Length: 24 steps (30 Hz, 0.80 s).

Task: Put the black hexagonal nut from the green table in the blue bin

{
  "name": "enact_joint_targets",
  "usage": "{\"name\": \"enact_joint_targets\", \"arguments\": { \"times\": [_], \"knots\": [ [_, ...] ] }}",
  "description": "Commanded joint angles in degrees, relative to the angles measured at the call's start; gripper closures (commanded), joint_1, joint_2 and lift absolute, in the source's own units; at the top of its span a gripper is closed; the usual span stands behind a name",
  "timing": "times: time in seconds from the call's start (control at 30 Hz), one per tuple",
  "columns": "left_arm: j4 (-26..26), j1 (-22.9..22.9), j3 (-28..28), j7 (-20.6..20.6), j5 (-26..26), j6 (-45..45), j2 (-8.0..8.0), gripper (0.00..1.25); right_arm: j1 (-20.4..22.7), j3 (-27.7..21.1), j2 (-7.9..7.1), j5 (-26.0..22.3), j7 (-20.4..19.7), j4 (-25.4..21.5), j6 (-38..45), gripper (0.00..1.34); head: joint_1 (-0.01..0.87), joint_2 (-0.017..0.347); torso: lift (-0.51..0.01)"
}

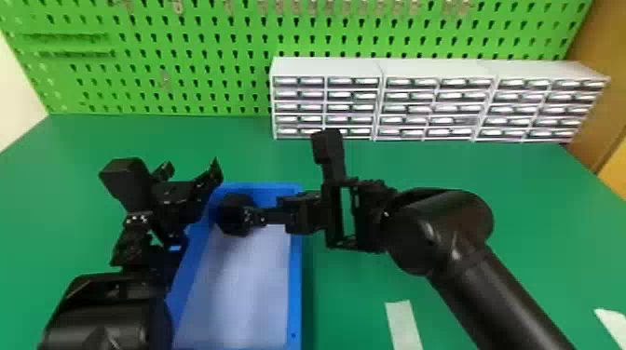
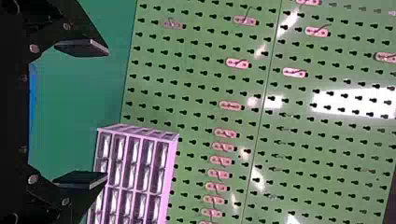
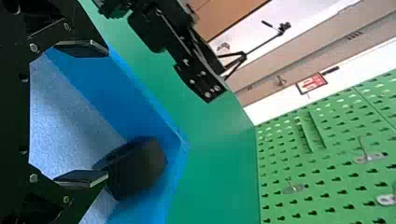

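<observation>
The right gripper (image 3: 107,114) is over the bin (image 1: 294,279), reaching in from its right side, with its jaws spread wide, presumably to give the nut (image 3: 142,168) room to come free. The nut lies within the bin's walls, near a far corner, just beside the right gripper's fingertips; it looks blurred and tilted, so it may be dropping or settling, and whether it touches a finger or the bin's floor cannot be told.

The left gripper (image 2: 107,114) is by the bin's left side, its jaws also wide and nothing between them, probably kept apart to leave the drop to the other arm. The bin sits on the table (image 1: 512,186) between both arms, likely so either could reach it.

A red and white sign (image 3: 311,84) hangs beyond the table, its print left unread. No label shows on the nut. What remains, it seems, is letting the nut settle and drawing the right gripper clear.
</observation>
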Motion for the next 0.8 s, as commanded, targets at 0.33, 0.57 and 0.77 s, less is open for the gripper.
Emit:
{"name": "enact_joint_targets", "arguments": {
  "times": [0.33, 0.57, 0.77],
  "knots": [
    [0.0, 0.3, -0.1, 0.0, -0.1, 0.0, 0.0, 0.32, 2.9, -10.1, 0.44, 7.7, 0.0, -4.2, -1.1, 0.34, 0.686, 0.051, -0.097],
    [0.0, 0.3, -0.2, 0.1, -0.1, 0.1, 0.0, 0.32, 4.3, -15.6, 0.71, 11.3, 0.0, -5.8, -1.0, 0.35, 0.686, 0.051, -0.097],
    [0.1, 0.4, -0.3, 0.1, -0.1, 0.0, 0.0, 0.32, 5.3, -20.4, 0.8, 12.8, 0.0, -7.1, -0.9, 0.35, 0.686, 0.051, -0.097]
  ]
}}
